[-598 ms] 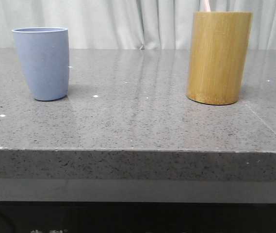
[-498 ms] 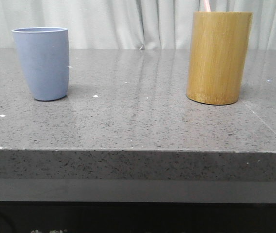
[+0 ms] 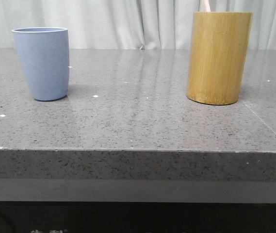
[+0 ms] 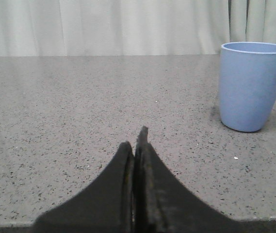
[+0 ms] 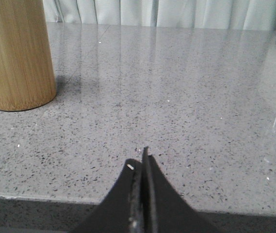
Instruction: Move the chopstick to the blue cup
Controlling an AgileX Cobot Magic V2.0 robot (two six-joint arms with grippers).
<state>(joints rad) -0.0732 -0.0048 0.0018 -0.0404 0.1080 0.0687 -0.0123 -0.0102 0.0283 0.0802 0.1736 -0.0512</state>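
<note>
i see the pink chopstick (image 3: 206, 5) poking out of the tall bamboo holder (image 3: 219, 57) on the right, far from the blue cup (image 3: 42, 62) on the left of the gray table (image 3: 138, 121). my left claw (image 4: 137, 145) is pinched tight on nothing near the cup. my right claw (image 5: 141, 162) is pinched tight too, holding nothing.

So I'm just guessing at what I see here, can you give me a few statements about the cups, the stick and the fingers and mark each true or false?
1. The chopstick pokes out of the bamboo cylinder. True.
2. The blue cup lies on its side. False: it stands upright.
3. The left gripper has its fingers pressed together. True.
4. The right gripper holds the chopstick. False: its fingers are shut on nothing.
5. The two containers touch. False: bare countertop separates them.
</note>
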